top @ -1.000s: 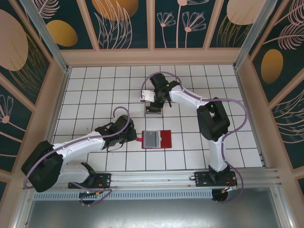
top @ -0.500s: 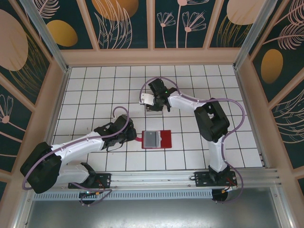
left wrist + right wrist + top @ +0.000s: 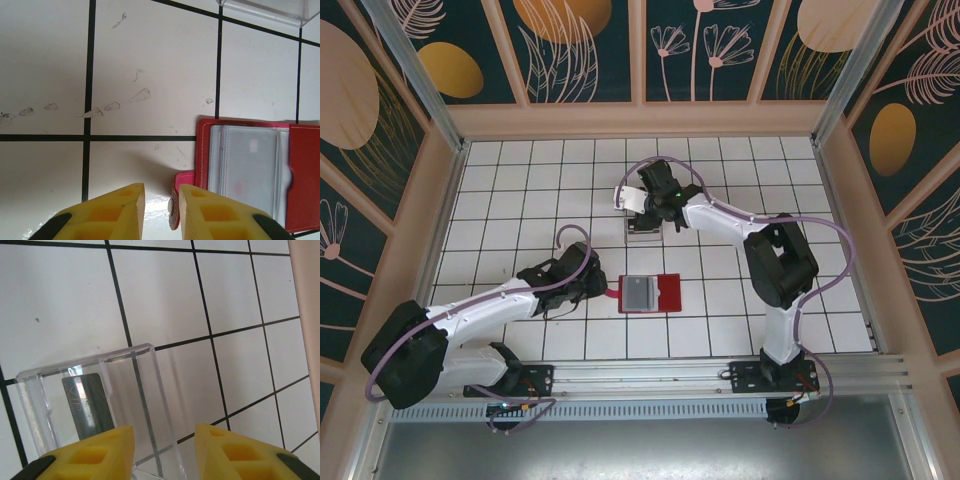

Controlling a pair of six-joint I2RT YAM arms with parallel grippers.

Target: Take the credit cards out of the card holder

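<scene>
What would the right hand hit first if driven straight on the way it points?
The clear plastic box: in the right wrist view it lies directly ahead of the right hand, one wall running toward its open jaws. A dark card sits inside, left of that line. Depth is unclear.

Clear plastic box [image 3: 150, 385] on white, black-gridded tabletop [image 3: 520, 200].

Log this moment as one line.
left gripper: open, beside card holder tab | right gripper: open, over clear box | credit card: in box
</scene>
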